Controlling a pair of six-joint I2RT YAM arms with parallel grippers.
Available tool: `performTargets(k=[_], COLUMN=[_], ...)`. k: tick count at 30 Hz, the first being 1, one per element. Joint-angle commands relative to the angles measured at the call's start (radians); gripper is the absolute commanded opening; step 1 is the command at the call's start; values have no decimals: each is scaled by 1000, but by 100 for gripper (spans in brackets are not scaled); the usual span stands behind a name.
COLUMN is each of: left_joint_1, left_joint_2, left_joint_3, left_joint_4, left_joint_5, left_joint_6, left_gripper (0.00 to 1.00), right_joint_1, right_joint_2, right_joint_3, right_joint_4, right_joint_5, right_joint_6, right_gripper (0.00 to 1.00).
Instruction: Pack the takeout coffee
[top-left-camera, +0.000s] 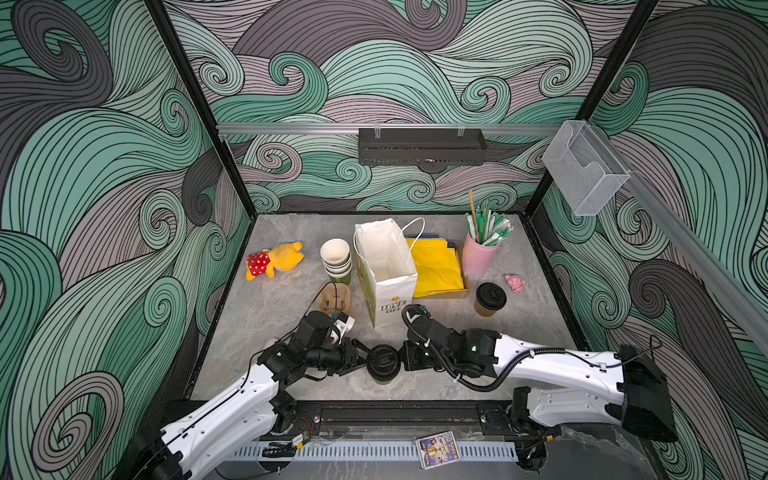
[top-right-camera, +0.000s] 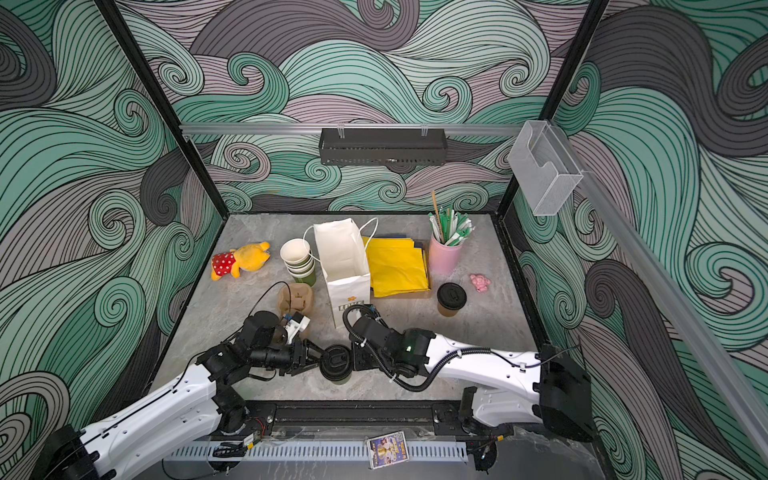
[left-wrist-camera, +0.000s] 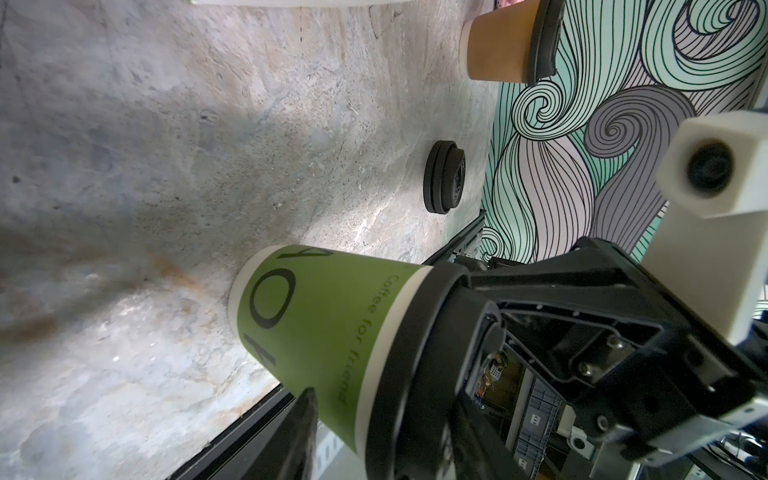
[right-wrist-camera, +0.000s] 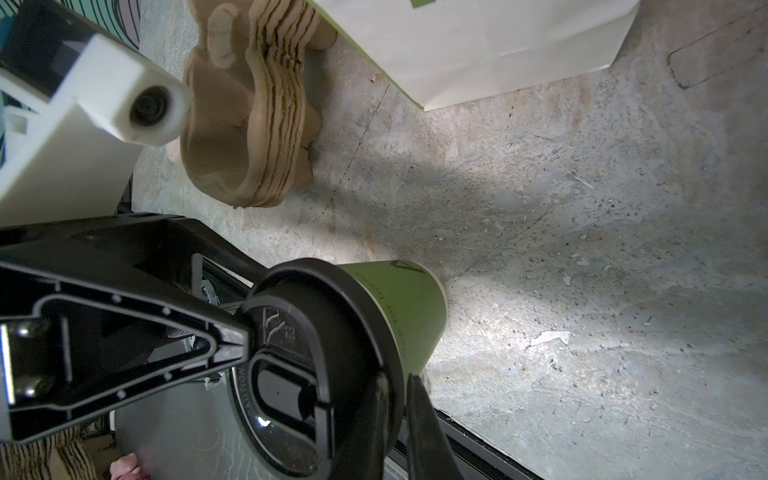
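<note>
Green cup (left-wrist-camera: 316, 332) "Coffee for friend": left tool (top-left-camera: 365, 360) clasps body, right tool (right-wrist-camera: 397, 399) pinches lid (right-wrist-camera: 291, 332) rim; bag (top-left-camera: 392, 291) "LOVE LIFE".

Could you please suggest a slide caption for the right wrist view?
Right gripper fingers pinch the black lid's rim on the green cup; left gripper opposite.

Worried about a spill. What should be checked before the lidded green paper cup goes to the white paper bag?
1. Left gripper holds the green paper cup by its wall: ok.
2. Right gripper pinches the rim of its black plastic lid: ok.
3. Lid seated all round: cannot tell.
4. White paper bag upright, mouth open: ok.
5. Lidded tan paper cup upright, off to the side: ok.
</note>
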Motion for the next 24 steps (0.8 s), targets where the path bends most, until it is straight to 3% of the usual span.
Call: performTargets(k=[1,13,20,24], left_joint_1=[-9,-9,-8,-8], left_joint_2=[23,29,26,31], left_joint_3=[10,6,8,8], left_joint_4=[-86,-87,-89,-82], left_joint_5=[-13,-13,-10,-9], left_joint_6=[23,26,27,27], left_gripper=[49,49,49,49], right_joint_1=[-7,-8,18,11], right_joint_2=[29,72,-91,-111], right_joint_3=[-17,-27,-45,-84], right_joint_4=[-73,-150,38,123], right_joint_5=[-10,-17,107,128], right_joint_6=[28,38,-3,5], right_gripper=[12,7,19,24])
